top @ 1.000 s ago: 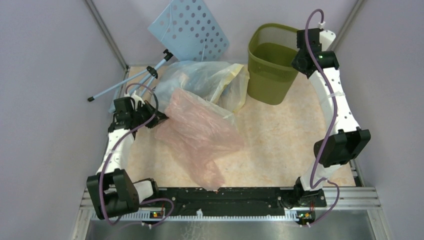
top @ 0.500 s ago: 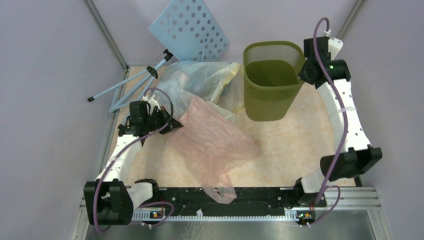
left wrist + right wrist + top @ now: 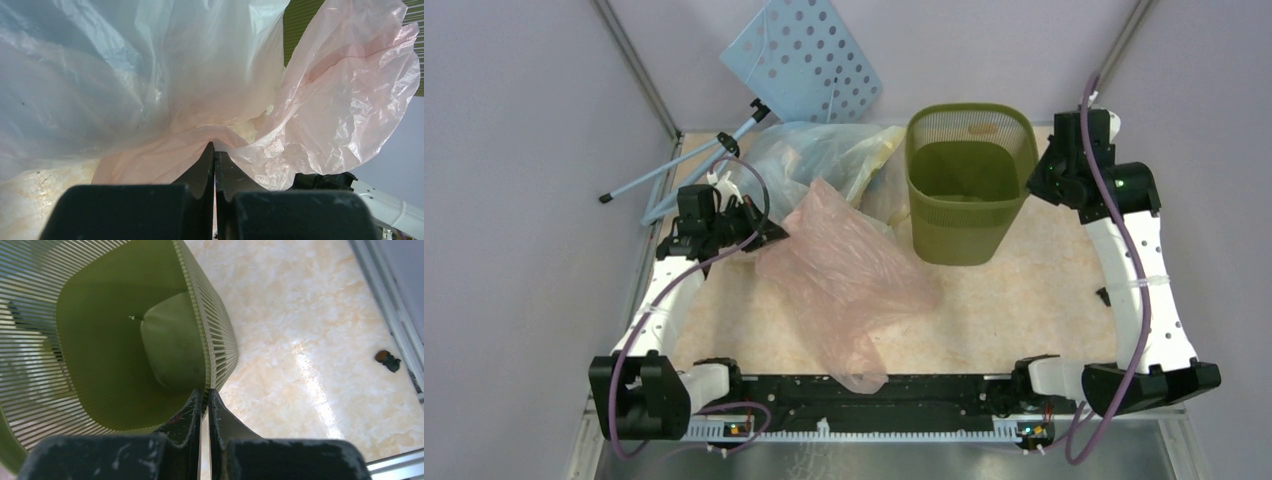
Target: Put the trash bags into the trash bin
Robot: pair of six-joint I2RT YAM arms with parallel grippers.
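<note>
Trash bags lie on the far left part of the beige marbled table [image 3: 1024, 290], none of them inside the olive-green plastic mesh trash bin [image 3: 964, 240]. That bin stands upright at the far middle-right of the table. A pale pink-beige crinkly plastic bag [image 3: 849, 270] drapes from the left claw [image 3: 769, 238] across the table toward the near edge. The left wrist view shows the claw's fingers pressed together on a bunched fold of this bag. Behind it, a clear-whitish plastic bag [image 3: 804, 155] and a yellowish plastic bag [image 3: 889, 150] sit heaped together, and the yellowish one lies against the bin's left wall. The right claw [image 3: 1036, 180] sits at the bin's right rim, and in the right wrist view its fingers are closed on the thin ribbed wall. A pale blue perforated board [image 3: 804, 55] leans at the far wall, behind the heap
</note>
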